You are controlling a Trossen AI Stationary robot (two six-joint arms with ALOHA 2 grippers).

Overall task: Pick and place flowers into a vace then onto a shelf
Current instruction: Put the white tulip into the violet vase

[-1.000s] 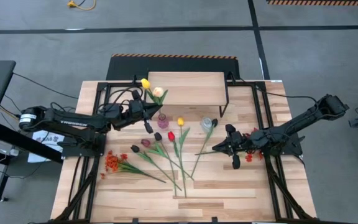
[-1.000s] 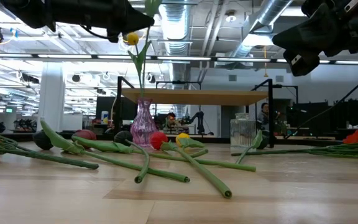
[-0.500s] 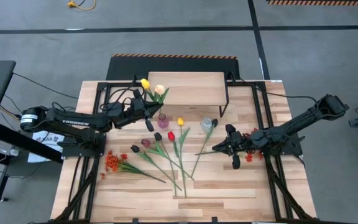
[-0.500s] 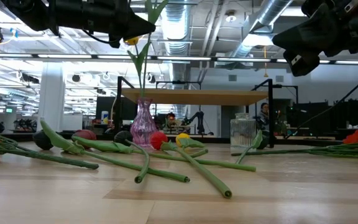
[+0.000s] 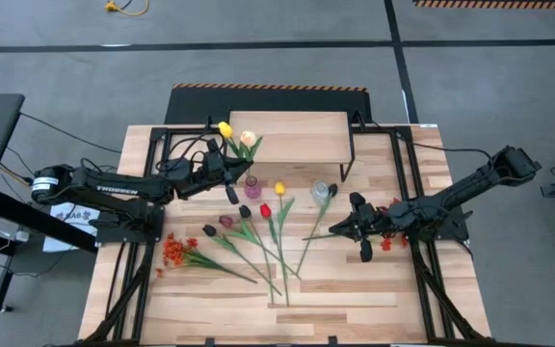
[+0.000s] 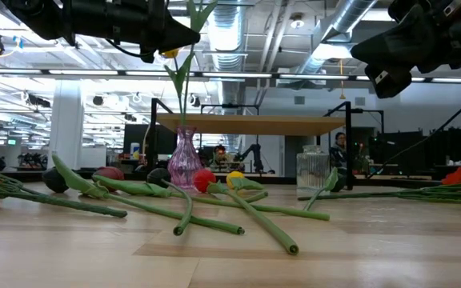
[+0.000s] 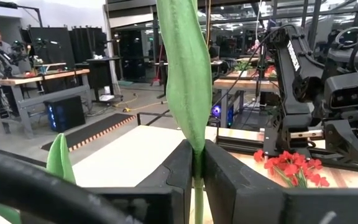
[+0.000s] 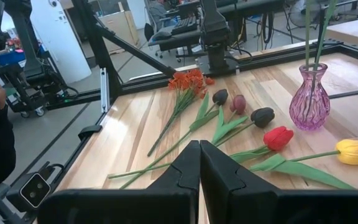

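High view: left gripper (image 5: 227,170) pinches a tulip stem over the pink vase (image 5: 252,186).

Jaws are pressed on the green stem (image 7: 197,186), which runs down between them into the vase just below; judged seated, release pending. Against the frame a second earlier, the arm has shifted slightly and the cream tulip (image 5: 247,140) with it. Right gripper (image 5: 343,227), jaws pressed together and empty, waits apart. Shelf (image 5: 287,135) lies beyond the jaws, unoccupied.

A robotics lab or workshop is shown. Exposed ceiling ducts (image 6: 238,24) and strip lighting are seen overhead, a grey floor with hazard-striped tape (image 5: 270,88) lies around the rig, and workbenches (image 7: 36,78) with equipment stand beyond.
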